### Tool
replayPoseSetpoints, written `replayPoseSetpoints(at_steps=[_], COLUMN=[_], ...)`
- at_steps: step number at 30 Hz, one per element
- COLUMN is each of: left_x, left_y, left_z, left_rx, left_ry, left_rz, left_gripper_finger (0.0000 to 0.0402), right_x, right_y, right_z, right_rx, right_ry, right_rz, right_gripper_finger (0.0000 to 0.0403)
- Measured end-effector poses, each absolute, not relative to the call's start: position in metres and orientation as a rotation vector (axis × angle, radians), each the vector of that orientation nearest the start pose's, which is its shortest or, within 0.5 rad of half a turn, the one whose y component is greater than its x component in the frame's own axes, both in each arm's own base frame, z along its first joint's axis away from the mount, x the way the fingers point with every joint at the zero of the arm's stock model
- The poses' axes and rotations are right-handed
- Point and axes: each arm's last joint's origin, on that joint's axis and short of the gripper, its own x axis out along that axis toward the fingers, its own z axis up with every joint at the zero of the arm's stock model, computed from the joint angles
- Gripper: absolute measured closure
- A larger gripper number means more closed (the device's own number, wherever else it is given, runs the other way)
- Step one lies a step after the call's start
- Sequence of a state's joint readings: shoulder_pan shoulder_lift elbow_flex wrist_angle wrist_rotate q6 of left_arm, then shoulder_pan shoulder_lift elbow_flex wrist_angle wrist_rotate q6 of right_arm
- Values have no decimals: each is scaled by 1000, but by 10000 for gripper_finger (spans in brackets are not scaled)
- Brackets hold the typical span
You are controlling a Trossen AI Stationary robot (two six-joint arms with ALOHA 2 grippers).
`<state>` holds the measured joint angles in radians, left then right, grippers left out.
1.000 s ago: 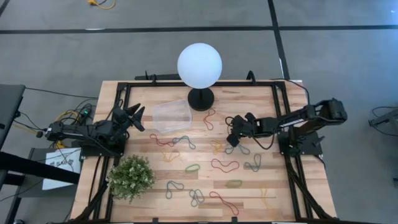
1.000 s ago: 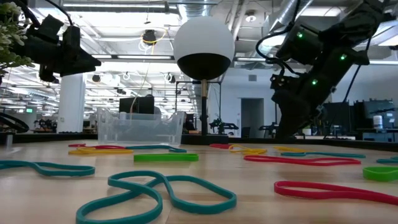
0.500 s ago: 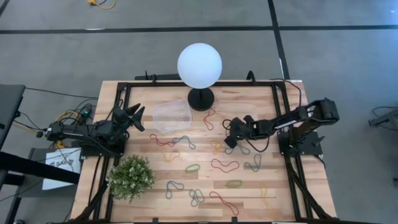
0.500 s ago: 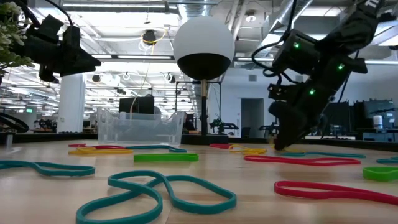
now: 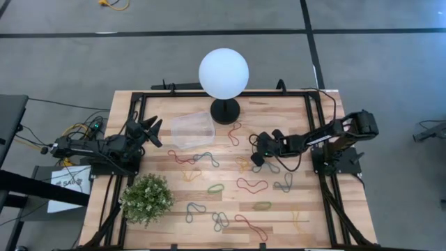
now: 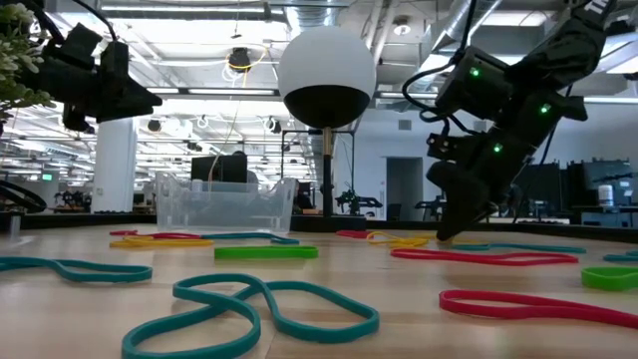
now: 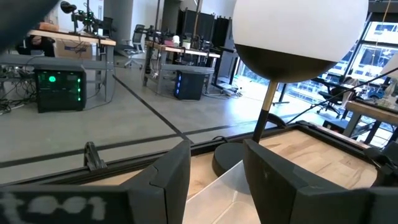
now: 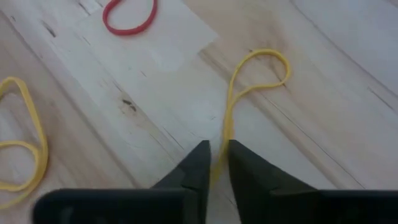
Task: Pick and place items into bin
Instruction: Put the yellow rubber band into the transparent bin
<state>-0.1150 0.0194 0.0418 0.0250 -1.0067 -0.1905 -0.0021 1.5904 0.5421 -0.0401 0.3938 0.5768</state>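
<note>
Rubber bands in red, yellow, green and grey-blue lie flat and scattered over the wooden table (image 5: 279, 209). The clear bin (image 5: 192, 130) stands on its base by the lamp, also in the low view (image 6: 224, 202). My right gripper (image 5: 254, 160) is down at the tabletop (image 6: 445, 235) over a yellow band (image 5: 244, 164), its fingers almost together around the band (image 8: 217, 163). My left gripper (image 5: 155, 132) hangs open above the table's left side, just left of the bin; its wrist view looks over the bin's rim (image 7: 221, 183). My right gripper has one strand of the yellow band (image 8: 224, 134) between its two fingers (image 8: 199, 163), at the end away from the band's round loop (image 8: 264, 65). The fingers slant down from the table's right side. The band lies flat on the wood, slack.
A white globe lamp (image 5: 224, 73) on a black base (image 5: 225, 110) stands at the far edge beside the bin. A leafy plant (image 5: 147, 199) sits near the left front. A black frame (image 5: 327, 202) borders the table. More bands (image 6: 269, 309) lie toward the near edge.
My right gripper has come down to the tabletop and shifted a little toward the table's left, onto the yellow band. The bands and the bin lie as before.
</note>
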Motion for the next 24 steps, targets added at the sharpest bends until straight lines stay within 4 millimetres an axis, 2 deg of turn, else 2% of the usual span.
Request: replayPoseSetpoints(at_steps=[3, 6, 8, 12, 19, 22, 24], left_x=[85, 85, 85, 85, 85, 85, 85], left_y=[15, 15, 15, 15, 15, 15, 15], left_z=[178, 178, 178, 178, 178, 178, 178], left_rx=[-204, -204, -204, -204, -204, -204, -204], left_ry=[-126, -126, -126, -126, -126, -126, -126], left_rz=[885, 885, 885, 885, 886, 886, 886], left_gripper_finger=[264, 264, 264, 264, 264, 264, 264], right_x=[244, 247, 258, 284, 334, 350, 357], right_y=[-11, -9, -6, 1, 5, 1, -4], right_z=[103, 105, 111, 139, 214, 251, 268], right_rx=[304, 311, 304, 200, -72, -154, -179], right_ry=[915, 876, 829, 702, 426, 297, 239], right_rz=[-641, -627, -582, -484, -383, -383, -396], right_gripper_finger=[396, 391, 393, 400, 401, 402, 402])
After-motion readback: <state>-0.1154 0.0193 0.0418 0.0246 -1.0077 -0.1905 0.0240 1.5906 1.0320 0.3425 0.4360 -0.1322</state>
